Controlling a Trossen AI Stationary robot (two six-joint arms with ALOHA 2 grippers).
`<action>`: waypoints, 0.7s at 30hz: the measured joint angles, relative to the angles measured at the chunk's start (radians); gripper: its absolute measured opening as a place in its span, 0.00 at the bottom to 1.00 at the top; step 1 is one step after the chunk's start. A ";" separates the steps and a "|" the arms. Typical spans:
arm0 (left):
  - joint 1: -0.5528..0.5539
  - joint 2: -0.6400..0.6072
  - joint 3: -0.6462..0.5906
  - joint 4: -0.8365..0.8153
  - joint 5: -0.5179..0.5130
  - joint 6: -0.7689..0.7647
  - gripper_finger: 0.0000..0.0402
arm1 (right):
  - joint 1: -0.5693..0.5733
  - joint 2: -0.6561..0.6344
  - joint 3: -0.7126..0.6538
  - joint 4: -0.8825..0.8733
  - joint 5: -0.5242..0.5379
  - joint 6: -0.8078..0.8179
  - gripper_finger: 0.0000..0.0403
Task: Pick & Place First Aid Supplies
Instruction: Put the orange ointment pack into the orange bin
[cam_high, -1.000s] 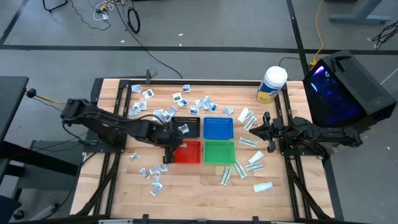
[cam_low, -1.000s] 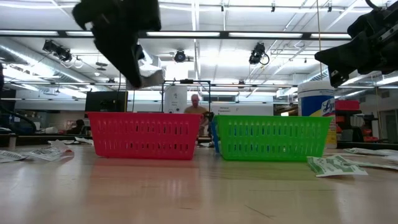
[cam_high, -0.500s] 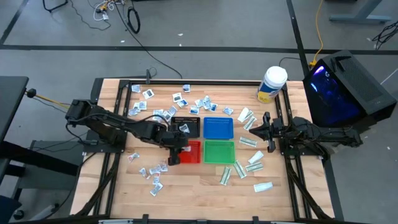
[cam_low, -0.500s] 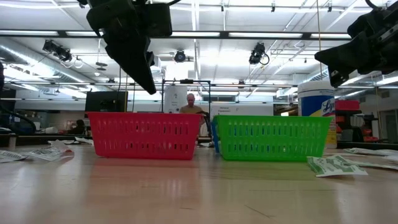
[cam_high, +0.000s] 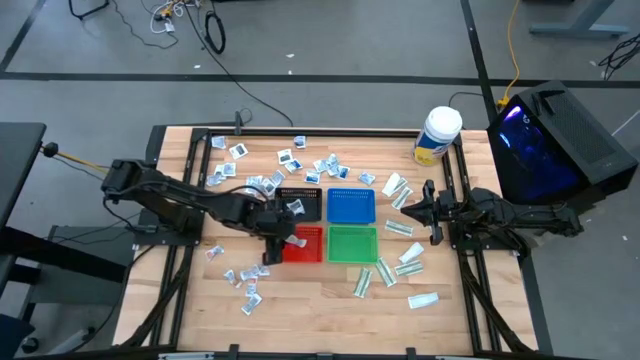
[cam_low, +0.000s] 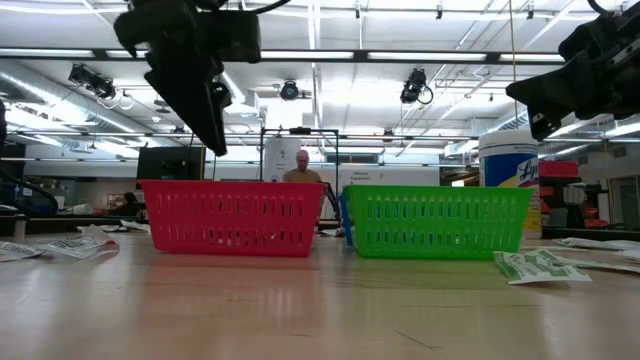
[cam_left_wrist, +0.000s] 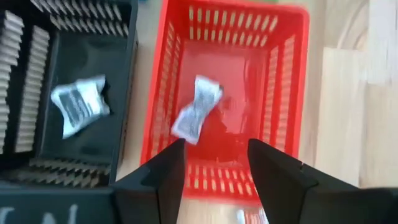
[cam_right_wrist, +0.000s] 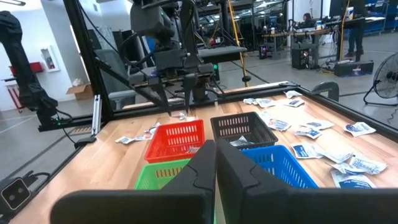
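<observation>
My left gripper (cam_left_wrist: 214, 168) hangs open over the red tray (cam_left_wrist: 283, 93), fingers pointing steeply down; in the high view the left gripper (cam_high: 275, 240) is at the tray's left end. Below its fingers a small white packet (cam_left_wrist: 198, 115) shows inside the red tray. Another packet (cam_left_wrist: 78, 107) lies in the black tray (cam_left_wrist: 118, 74) beside it. More first aid supplies lie on the table: squarish ones (cam_high: 300, 165) at the far left, long white-and-green ones (cam_high: 400, 255) at the right. My right gripper (cam_right_wrist: 216, 163) waits shut at the table's right side (cam_high: 420, 208).
The blue tray (cam_high: 351, 205) and the green tray (cam_high: 352, 243) stand right of the black and red ones. A white jar with a yellow label (cam_high: 437, 135) stands at the far right corner. More packets (cam_high: 245, 285) lie near the front left. A person (cam_low: 302, 168) shows far behind the table.
My left gripper has opened above the red tray and let go of the white packet it was holding. The packet has dropped out of the fingers into the red tray.
</observation>
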 joint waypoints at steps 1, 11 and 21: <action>-0.004 -0.008 -0.001 -0.026 0.006 -0.003 0.46 | 0.000 0.000 0.000 0.000 0.000 0.000 0.04; -0.140 -0.067 -0.001 -0.166 0.062 -0.106 0.45 | 0.000 0.000 0.000 0.000 0.000 0.000 0.04; -0.253 -0.067 -0.001 -0.277 0.047 -0.294 0.45 | 0.000 0.000 0.000 0.000 0.000 0.000 0.04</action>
